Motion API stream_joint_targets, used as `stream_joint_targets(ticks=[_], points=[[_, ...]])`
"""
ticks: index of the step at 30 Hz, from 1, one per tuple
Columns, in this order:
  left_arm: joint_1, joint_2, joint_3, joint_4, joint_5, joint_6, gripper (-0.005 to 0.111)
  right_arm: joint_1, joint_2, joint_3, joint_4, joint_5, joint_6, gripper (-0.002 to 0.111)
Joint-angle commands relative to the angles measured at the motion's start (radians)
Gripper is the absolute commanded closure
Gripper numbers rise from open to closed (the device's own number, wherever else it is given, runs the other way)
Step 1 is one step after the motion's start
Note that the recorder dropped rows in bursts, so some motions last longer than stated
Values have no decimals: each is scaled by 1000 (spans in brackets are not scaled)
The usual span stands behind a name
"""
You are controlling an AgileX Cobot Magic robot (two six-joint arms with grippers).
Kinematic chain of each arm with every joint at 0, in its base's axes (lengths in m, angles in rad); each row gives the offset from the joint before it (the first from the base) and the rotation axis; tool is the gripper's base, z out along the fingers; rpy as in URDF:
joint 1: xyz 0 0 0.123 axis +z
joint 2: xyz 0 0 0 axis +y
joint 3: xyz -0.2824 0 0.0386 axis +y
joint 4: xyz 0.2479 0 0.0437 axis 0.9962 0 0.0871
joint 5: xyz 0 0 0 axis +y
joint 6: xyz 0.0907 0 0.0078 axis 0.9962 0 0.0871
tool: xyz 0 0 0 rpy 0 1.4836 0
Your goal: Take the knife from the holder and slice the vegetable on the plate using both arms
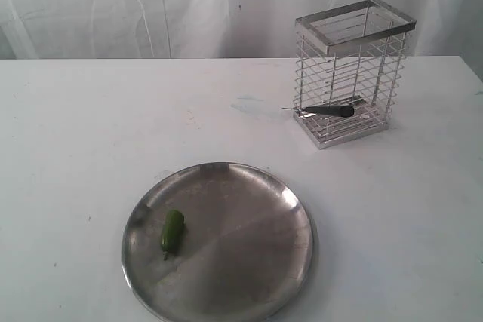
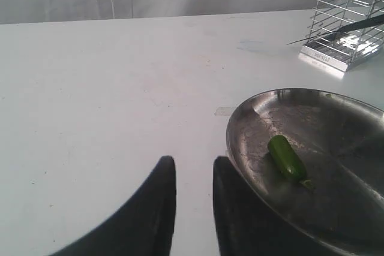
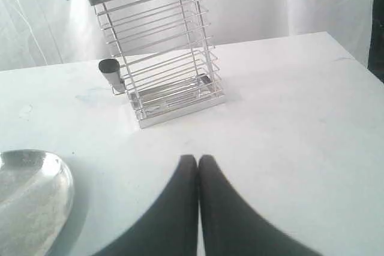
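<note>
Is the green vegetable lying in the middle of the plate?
No, the vegetable lies near the left rim of the plate, away from its middle.

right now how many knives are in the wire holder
1. The knife lies low in the holder, nearly flat near its base, poking out through the wire bars on one side. No other shows through the open wire.

Knife in wire holder; green vegetable on steel plate.
The knife [image 1: 330, 111], slim and dark, is lodged near-horizontally low in the holder [image 1: 353, 73], its narrow tip poking out between the bars. The holder, a tall silver wire basket with a flat rim band, is stood upright, well apart from the plate [image 1: 249, 239]. The vegetable [image 1: 172, 231], small, glossy and whole, is laid near the round plate's left rim.
</note>
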Motion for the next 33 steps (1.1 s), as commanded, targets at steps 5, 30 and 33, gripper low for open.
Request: stream_joint_targets(ticks=[5,30,33], points=[[-4,-5,7,0,-4,-6,79,-4,-6,6,72,-120,133,108],[-4,-5,7,0,-4,-6,79,246,529,-756,19,469,-617,99],[-4,-5,7,0,-4,-6,79,315,661,-800,2,434,-659,75]])
